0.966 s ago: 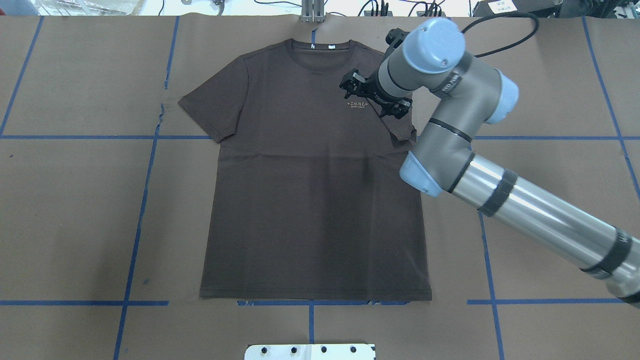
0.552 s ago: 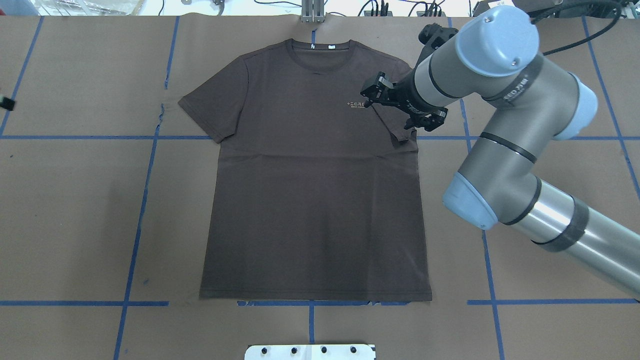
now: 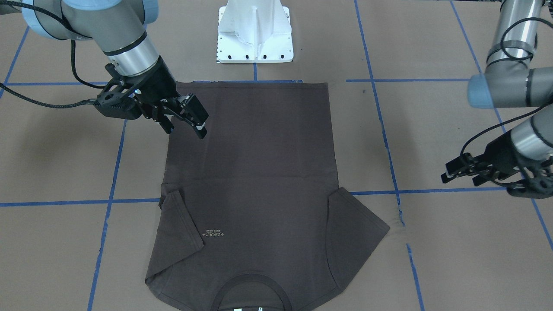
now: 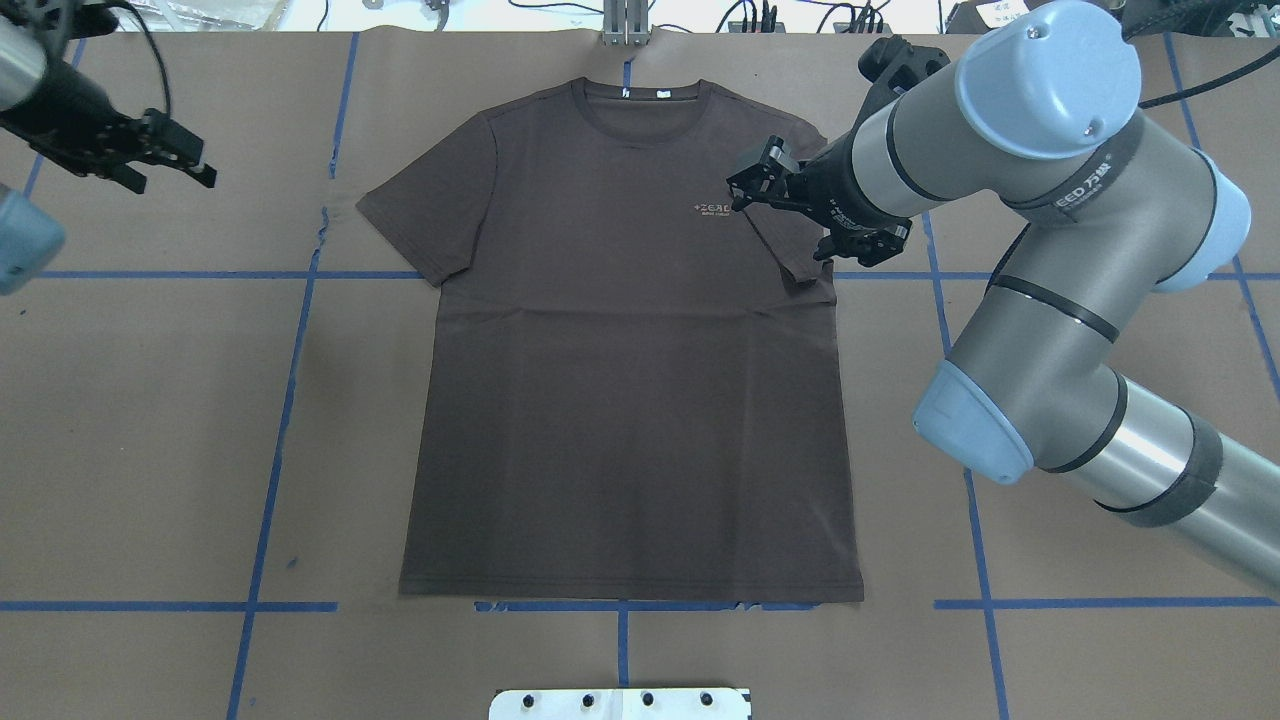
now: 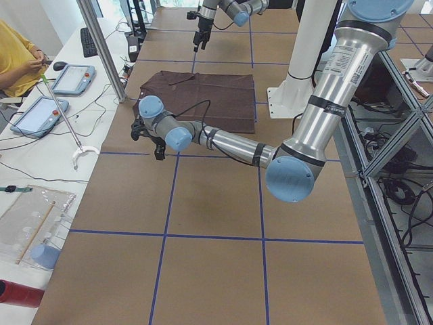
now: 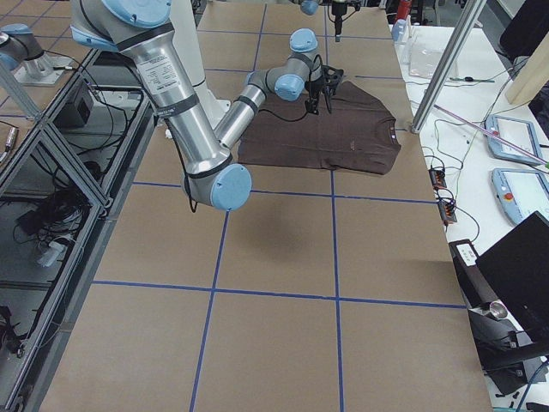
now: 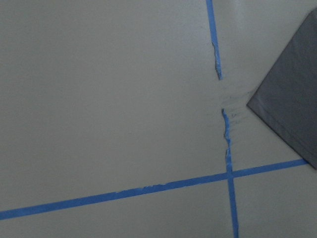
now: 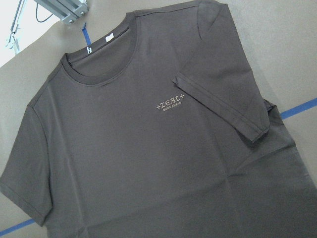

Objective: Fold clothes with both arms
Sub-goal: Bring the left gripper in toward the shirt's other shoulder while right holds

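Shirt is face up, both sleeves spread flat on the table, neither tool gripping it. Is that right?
Not quite. Only the sleeve on the robot's left is spread flat; the sleeve beside the lettering is folded in onto the chest of the T-shirt, as the overhead view shows. Neither the left tool nor the right tool grips it.

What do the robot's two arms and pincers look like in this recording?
Both arms, the right arm and the left arm, are silver-grey tubes with light blue joint caps, black bands and black cables. The right one carries pale lettering near its wrist. The right pincer and left pincer are black and two-fingered.
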Tool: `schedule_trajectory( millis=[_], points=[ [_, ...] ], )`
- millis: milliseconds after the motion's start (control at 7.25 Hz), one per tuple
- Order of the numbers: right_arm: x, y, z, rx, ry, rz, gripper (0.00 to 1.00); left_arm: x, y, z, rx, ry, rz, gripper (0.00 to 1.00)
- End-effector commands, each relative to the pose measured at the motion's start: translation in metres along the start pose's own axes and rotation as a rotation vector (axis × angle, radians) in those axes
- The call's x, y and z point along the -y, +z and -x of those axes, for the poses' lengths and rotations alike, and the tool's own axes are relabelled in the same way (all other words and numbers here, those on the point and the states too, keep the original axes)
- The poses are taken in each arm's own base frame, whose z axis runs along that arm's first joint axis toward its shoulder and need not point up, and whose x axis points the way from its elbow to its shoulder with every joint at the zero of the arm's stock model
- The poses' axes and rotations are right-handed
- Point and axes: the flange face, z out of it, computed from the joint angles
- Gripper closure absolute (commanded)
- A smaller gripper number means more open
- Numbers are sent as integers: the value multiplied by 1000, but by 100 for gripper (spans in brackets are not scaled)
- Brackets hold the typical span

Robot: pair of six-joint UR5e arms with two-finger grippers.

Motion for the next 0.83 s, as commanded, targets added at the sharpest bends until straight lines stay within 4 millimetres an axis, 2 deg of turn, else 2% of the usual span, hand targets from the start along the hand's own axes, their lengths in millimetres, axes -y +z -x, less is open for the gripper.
schedule_trajectory(
  millis=[0,138,414,552,690],
  points=[
    [-2,-6,-5,111,43,9,0,18,36,-62,30,-19,-20,4],
    [-4,-3,-6,113,36,11,0,15,62,-73,54,-11,-55,4],
    [-6,-1,-4,119,32,3,0,21,107,-99,47,-46,-86,4],
    [-6,-3,-2,123,28,2,6,18,133,-119,68,-63,-100,6],
    [-5,-4,1,135,28,-15,7,19,142,-118,97,-60,-125,7]
  ],
)
